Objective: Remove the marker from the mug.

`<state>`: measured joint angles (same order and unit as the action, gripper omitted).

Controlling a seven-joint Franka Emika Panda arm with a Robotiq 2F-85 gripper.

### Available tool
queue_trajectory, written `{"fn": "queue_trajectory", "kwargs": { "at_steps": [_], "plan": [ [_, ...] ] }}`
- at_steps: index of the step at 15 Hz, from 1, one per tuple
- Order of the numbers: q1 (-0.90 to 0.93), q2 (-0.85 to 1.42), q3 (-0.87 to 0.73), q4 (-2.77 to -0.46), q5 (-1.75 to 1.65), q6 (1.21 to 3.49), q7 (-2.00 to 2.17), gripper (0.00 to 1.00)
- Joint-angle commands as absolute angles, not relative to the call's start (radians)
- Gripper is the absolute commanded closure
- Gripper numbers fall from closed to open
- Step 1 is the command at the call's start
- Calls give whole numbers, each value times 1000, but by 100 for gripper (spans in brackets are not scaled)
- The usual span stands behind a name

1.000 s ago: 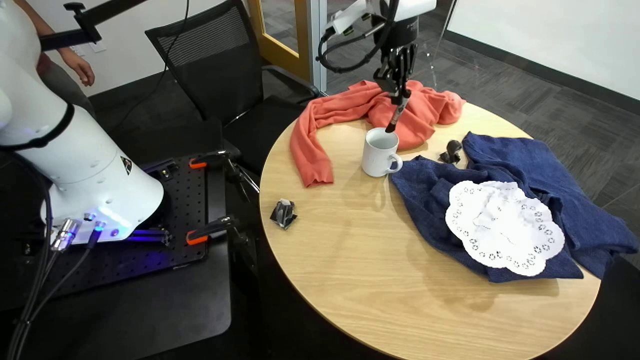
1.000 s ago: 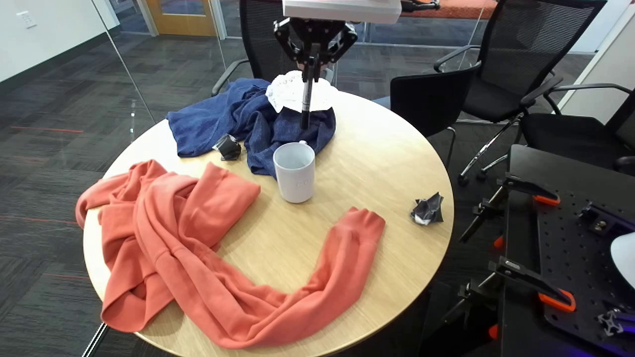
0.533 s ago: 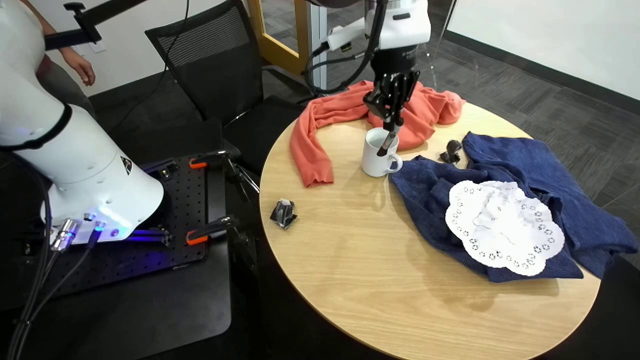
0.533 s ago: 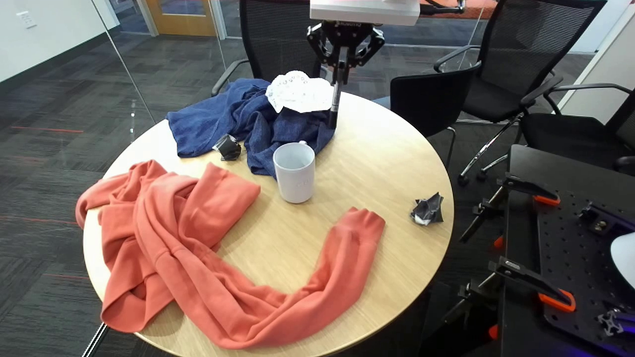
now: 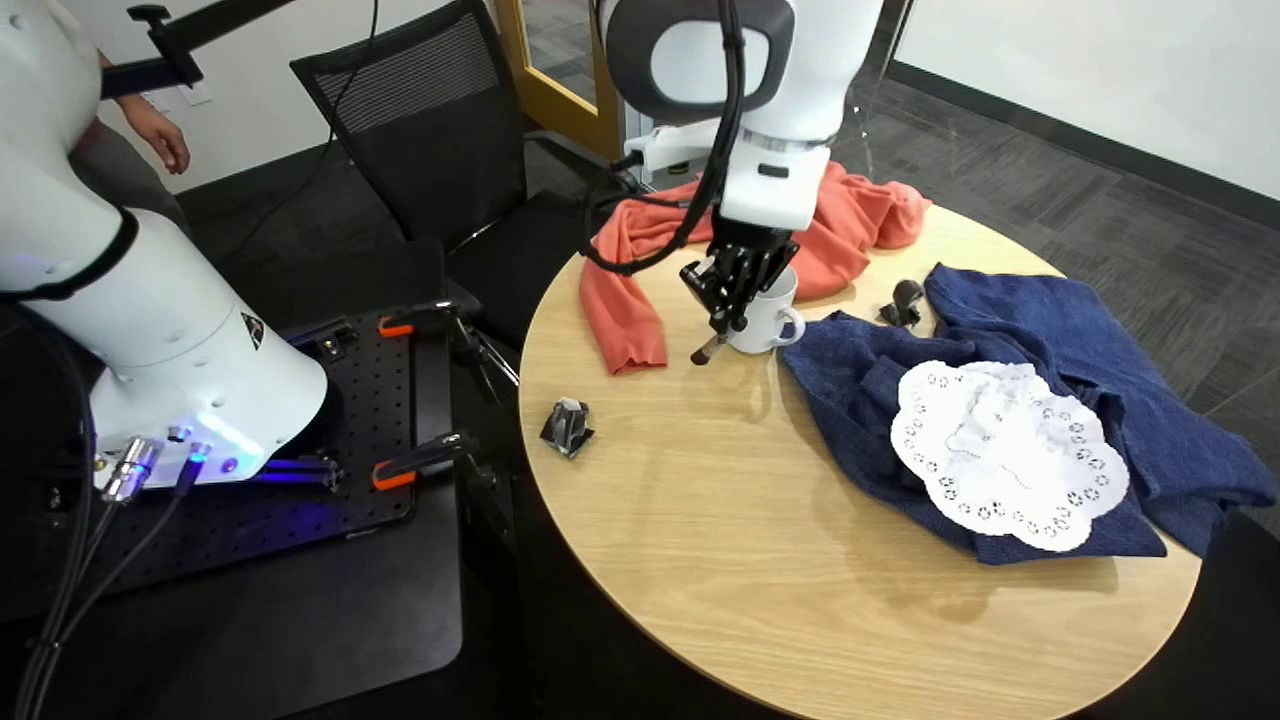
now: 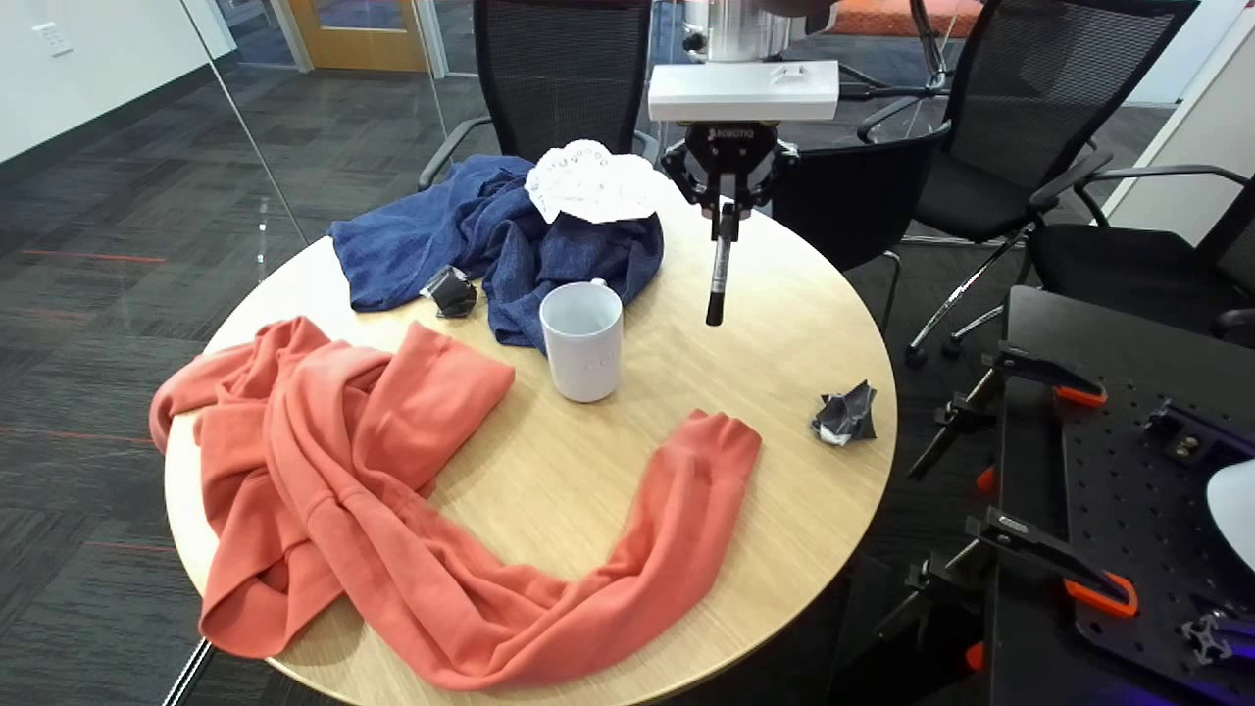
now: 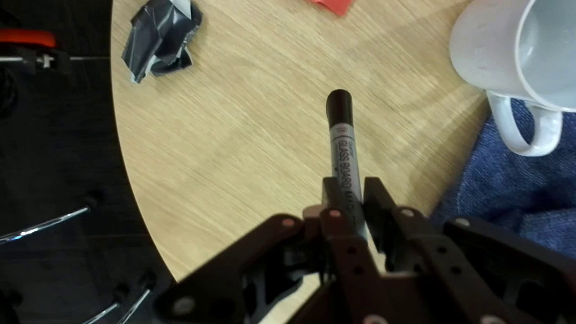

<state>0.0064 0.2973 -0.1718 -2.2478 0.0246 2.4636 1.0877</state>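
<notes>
Mug upright; to its right, marker out of it, tilted dark end down in the air, pinched between the jaws of the gripper. Could twist or slip, with so narrow a hold; could roll off the right edge, if dropped from there.

On the wooden table, left to right in an exterior view: sweater, black scrap, blue cloth under doily, wrapper. Beyond: door far left, mesh chairs far, clamps right.

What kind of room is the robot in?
Probably an office or meeting room, though I can't be certain. It has black mesh chairs, dark patterned carpet and a round wooden table.
</notes>
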Motion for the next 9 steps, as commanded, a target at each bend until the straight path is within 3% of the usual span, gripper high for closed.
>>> {"fn": "queue_trajectory", "kwargs": {
  "at_steps": [1,9],
  "plan": [
    [-54,375,-138,-2225,149,2459,999,96],
    [-117,514,-116,-2177,359,2455,835,96]
  ]
}}
